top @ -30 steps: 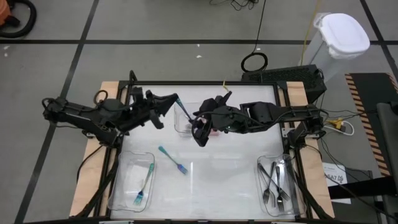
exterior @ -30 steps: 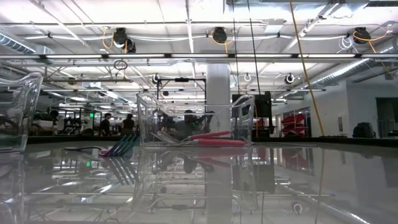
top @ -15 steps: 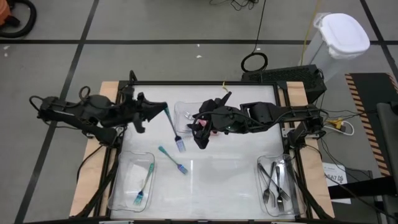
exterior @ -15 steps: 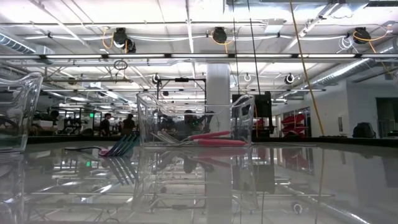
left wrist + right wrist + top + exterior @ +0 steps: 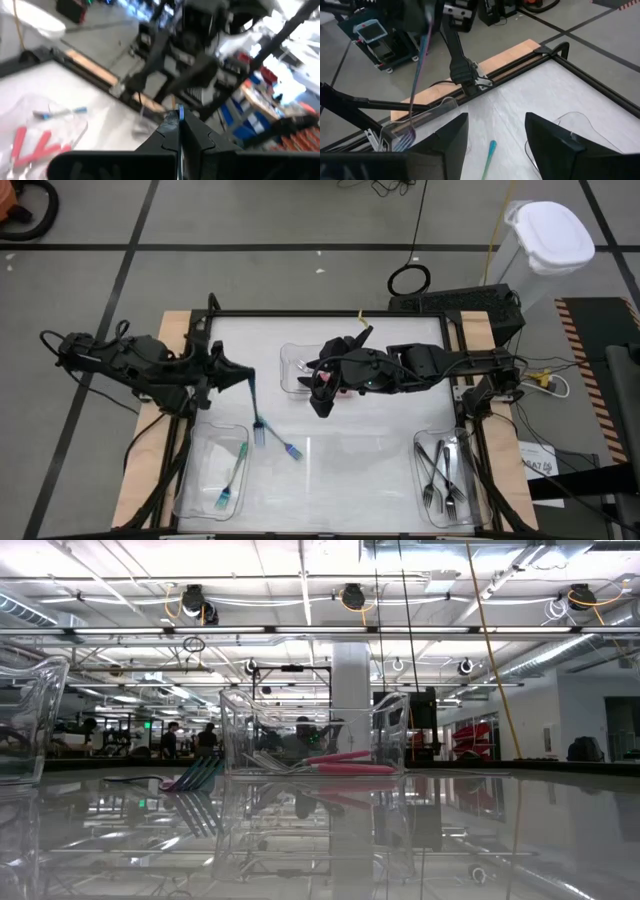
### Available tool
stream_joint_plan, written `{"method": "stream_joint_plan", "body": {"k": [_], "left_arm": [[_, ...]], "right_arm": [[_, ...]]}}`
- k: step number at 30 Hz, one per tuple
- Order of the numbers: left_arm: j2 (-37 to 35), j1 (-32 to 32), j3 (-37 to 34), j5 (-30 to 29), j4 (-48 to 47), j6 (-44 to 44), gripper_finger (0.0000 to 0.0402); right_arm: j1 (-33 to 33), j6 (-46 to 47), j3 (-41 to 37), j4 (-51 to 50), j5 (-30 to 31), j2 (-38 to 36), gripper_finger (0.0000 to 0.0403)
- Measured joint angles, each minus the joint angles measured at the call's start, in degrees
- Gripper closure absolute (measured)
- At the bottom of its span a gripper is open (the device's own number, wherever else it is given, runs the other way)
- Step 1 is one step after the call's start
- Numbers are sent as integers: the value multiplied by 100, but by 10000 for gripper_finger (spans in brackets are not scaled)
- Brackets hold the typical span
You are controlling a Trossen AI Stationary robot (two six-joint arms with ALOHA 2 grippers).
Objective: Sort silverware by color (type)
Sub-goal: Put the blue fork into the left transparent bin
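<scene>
My left gripper (image 5: 243,376) is shut on a teal-handled fork (image 5: 255,408), above the table between the centre tray (image 5: 292,376) and the left tray (image 5: 205,470). The fork also shows in the right wrist view (image 5: 418,75), tines low. A second teal fork (image 5: 280,440) lies flat on the table. A third teal fork (image 5: 230,480) lies in the left tray. Pink-handled utensils (image 5: 345,766) lie in the centre tray. Dark metal forks (image 5: 445,470) lie in the right tray. My right gripper (image 5: 322,398) is open and empty above the centre tray. My left gripper pinches the teal fork near its handle's end (image 5: 180,114) between its two shut fingers. The fork hangs below the fingers, slanting toward the table's near edge, its tines (image 5: 405,142) lowest. The tines do not touch the table.
Three clear trays stand on the white table: near left, far centre, and near right (image 5: 420,450). Wooden strips and a black frame (image 5: 300,313) run along the table's edges. A white-lidded bin (image 5: 548,235) stands on the floor beyond the far right corner.
My left gripper has gone from the centre tray toward the table's left and near edges, carrying the teal fork. The fork has swung round, and its tines now hang near the teal fork lying on the table.
</scene>
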Motion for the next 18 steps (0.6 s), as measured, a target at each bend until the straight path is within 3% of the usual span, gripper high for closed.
{"method": "stream_joint_plan", "body": {"k": [14,18], "left_arm": [[-273,-735,-11,181,-1363,-212,400],[-455,-893,-340,242,-1338,-415,400]], "right_arm": [[-2,10,0,-64,99,0,213],[-9,7,0,-93,150,0,213]]}}
